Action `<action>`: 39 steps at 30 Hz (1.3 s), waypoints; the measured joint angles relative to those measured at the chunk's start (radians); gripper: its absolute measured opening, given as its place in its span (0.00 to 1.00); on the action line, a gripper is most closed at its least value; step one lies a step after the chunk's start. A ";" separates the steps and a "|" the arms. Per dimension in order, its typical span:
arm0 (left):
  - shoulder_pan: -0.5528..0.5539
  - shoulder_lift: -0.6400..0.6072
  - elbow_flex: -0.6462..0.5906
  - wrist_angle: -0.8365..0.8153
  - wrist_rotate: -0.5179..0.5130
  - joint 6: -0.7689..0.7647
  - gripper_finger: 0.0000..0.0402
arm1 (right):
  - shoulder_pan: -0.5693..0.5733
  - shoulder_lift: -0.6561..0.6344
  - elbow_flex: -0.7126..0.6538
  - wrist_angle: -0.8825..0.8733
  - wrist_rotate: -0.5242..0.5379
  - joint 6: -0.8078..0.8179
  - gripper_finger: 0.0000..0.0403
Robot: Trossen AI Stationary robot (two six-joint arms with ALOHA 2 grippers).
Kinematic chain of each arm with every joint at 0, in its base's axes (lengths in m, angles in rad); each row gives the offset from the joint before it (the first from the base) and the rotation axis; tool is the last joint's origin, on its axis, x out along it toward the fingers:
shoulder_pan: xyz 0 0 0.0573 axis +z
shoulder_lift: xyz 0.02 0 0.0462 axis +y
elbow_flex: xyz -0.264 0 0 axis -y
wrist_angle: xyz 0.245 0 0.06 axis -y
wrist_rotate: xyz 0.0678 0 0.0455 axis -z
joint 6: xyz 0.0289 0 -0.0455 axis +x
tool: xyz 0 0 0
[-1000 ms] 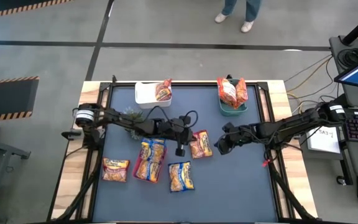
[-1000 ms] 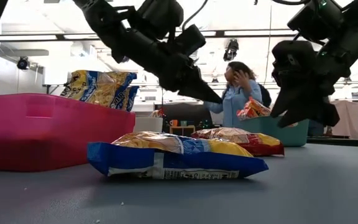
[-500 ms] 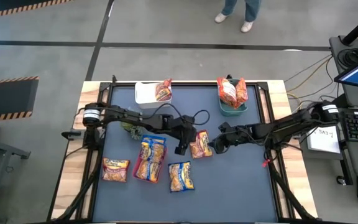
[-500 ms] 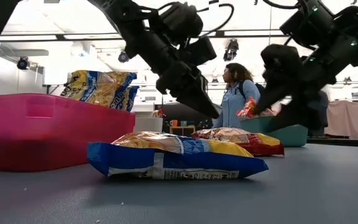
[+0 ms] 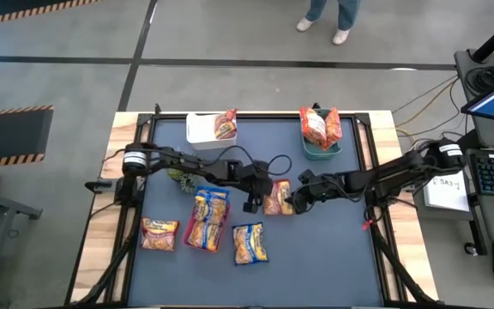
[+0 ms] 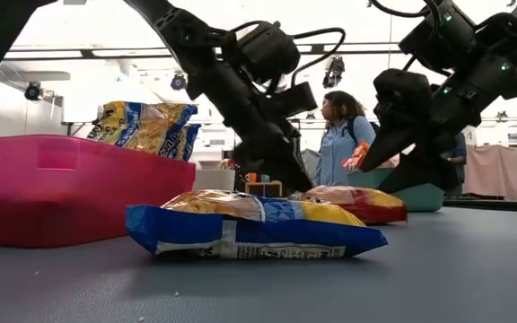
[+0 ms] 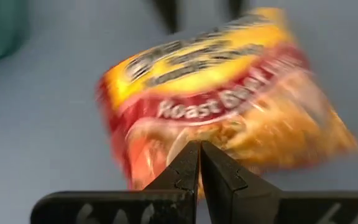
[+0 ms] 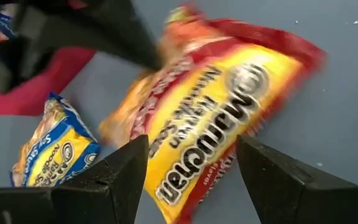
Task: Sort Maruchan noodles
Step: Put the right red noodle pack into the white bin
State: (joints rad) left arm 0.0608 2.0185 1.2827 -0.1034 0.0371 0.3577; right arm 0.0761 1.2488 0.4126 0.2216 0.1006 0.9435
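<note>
A red-trimmed Maruchan packet [image 5: 278, 197] lies flat on the dark mat near the middle of the table. My left gripper [image 5: 250, 205] is shut and comes down at the packet's left side [image 7: 166, 134]. My right gripper [image 5: 292, 203] is open. It hovers at the packet's right side, one finger on either side of the packet [image 8: 216, 118] in the right wrist view. I cannot tell whether those fingers touch it. In the low view the left gripper [image 6: 302, 186] is low beside the packet [image 6: 353, 202]. My left gripper has its shut fingertips [image 7: 191, 155] at the packet's edge [image 7: 160, 165], slanting down from the table's left. The packet lies flat on the mat. I cannot tell whether the tips press on it or only stand against it.
Blue-trimmed packets [image 5: 210, 218] lie on a red tray [image 6: 52, 184] to the left. Another blue packet [image 5: 249, 243] and an orange-red one [image 5: 159, 233] lie near the front edge. A white bin [image 5: 202, 129] and a teal bin [image 5: 320, 146] at the far edge hold packets. A small plant [image 5: 178, 176] sits under the left arm.
My left gripper has moved down, toward the red-trimmed packet. My right gripper has moved left and down toward the same packet, so the two grippers now stand close on either side of it.
</note>
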 joint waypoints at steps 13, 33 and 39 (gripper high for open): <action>0.032 -0.090 0.020 0.014 0.093 0.011 0.00 | -0.005 -0.178 -0.007 -0.280 0.031 0.114 0.64; 0.029 -0.015 0.009 -0.139 0.132 0.022 0.00 | -0.005 0.017 -0.077 0.066 0.034 0.190 0.66; 0.027 -0.029 0.014 -0.084 0.221 0.017 0.00 | -0.005 0.055 -0.080 0.110 0.035 0.179 0.66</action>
State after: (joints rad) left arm 0.0879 1.9899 1.2964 -0.1876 0.2576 0.3748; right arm 0.0711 1.3043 0.3326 0.3319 0.1359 1.1223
